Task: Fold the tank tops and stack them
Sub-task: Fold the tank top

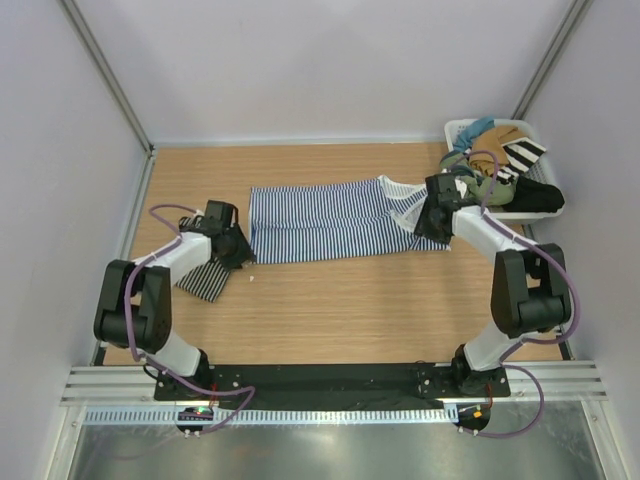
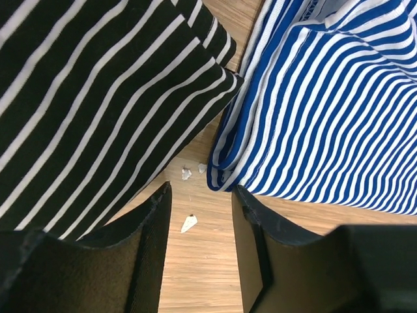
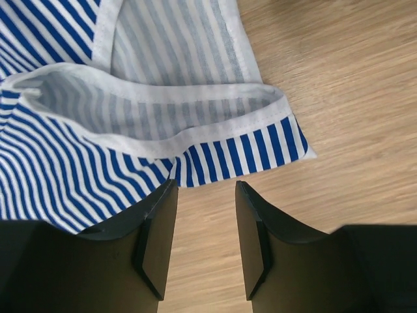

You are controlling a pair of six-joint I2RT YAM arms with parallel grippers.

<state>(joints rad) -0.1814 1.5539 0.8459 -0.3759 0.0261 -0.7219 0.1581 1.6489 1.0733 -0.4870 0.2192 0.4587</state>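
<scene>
The blue-and-white tank top (image 1: 330, 222) lies spread flat across the middle of the desk (image 1: 350, 310), with its white-trimmed neckline (image 1: 400, 195) toward the right. The smaller black-and-white tank top (image 1: 203, 281) lies as a compact patch near the left side, partly under the left arm and close to the blue one's left end.

The left tool (image 2: 201, 189) sits low between the two tops. Its fingers stand apart, with only bare wood and a few white scraps (image 2: 189, 223) between them.

The right tool (image 3: 206, 184) is low at the neckline end. Its fingers are apart too, and the striped hem and white trim lie just ahead of the tips, with nothing clamped.

A white basket (image 1: 455, 128) in the far right corner holds a heap of other clothes (image 1: 520, 190).
</scene>
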